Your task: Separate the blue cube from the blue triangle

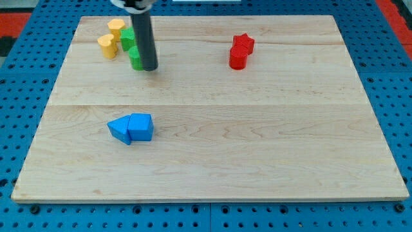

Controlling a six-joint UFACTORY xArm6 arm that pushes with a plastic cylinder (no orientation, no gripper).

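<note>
The blue triangle [119,129] and the blue cube [141,127] lie side by side and touching, left of the middle of the wooden board [257,129], with the triangle on the left. My rod comes down from the view's top left, and my tip [149,68] rests on the board well above the blue pair. It is just right of a green block [135,59] and apart from both blue blocks.
A second green block [127,38] sits partly behind the rod. Two yellow blocks [116,27] [107,46] stand at the top left. A red star [243,43] and another red block [237,58] touch each other at the top, right of centre.
</note>
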